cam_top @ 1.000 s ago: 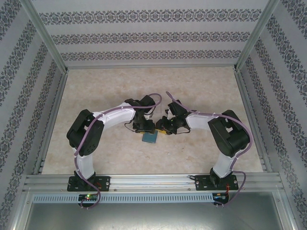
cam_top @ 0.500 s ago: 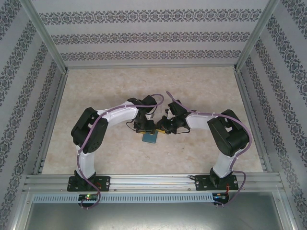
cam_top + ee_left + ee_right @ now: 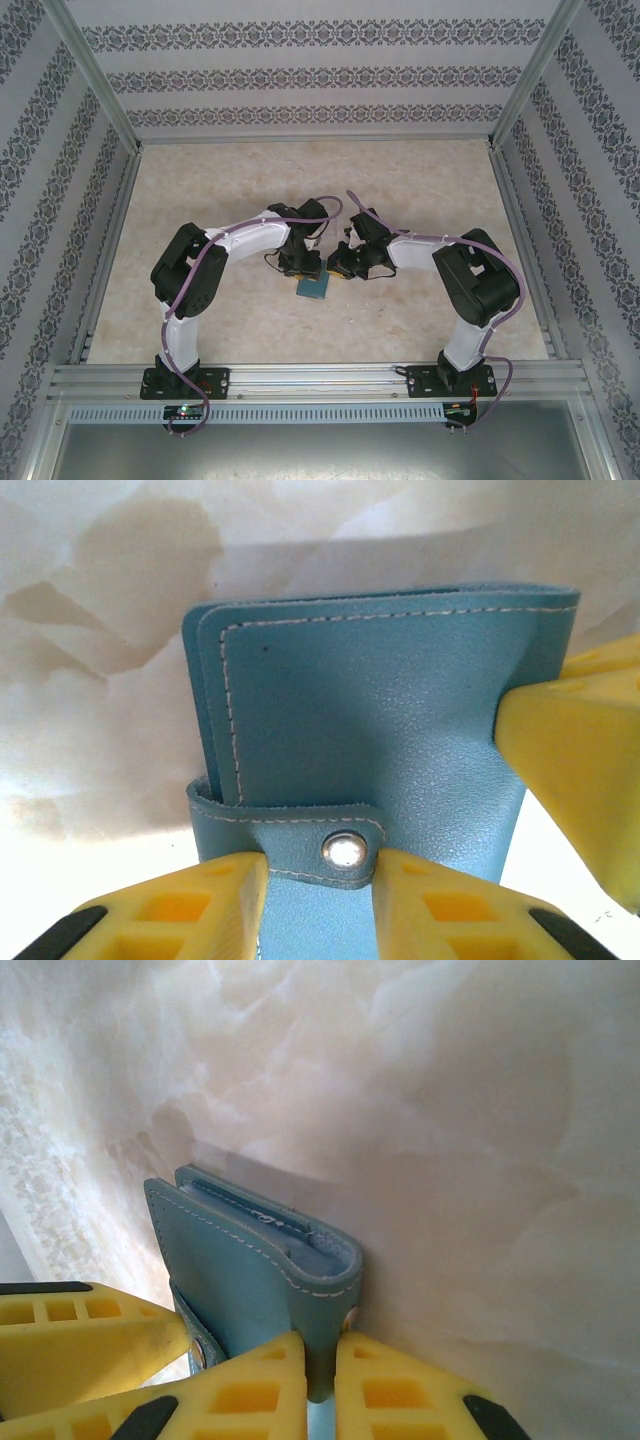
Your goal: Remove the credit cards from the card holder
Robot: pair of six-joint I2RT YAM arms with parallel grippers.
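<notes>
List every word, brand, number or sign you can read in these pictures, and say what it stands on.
None can be read.
The teal stitched leather card holder: no print or brand.
Its round silver snap button: blank.
The yellow plastic fingers: no markings.
The patterned wall panels: ornament, not letters.
</notes>
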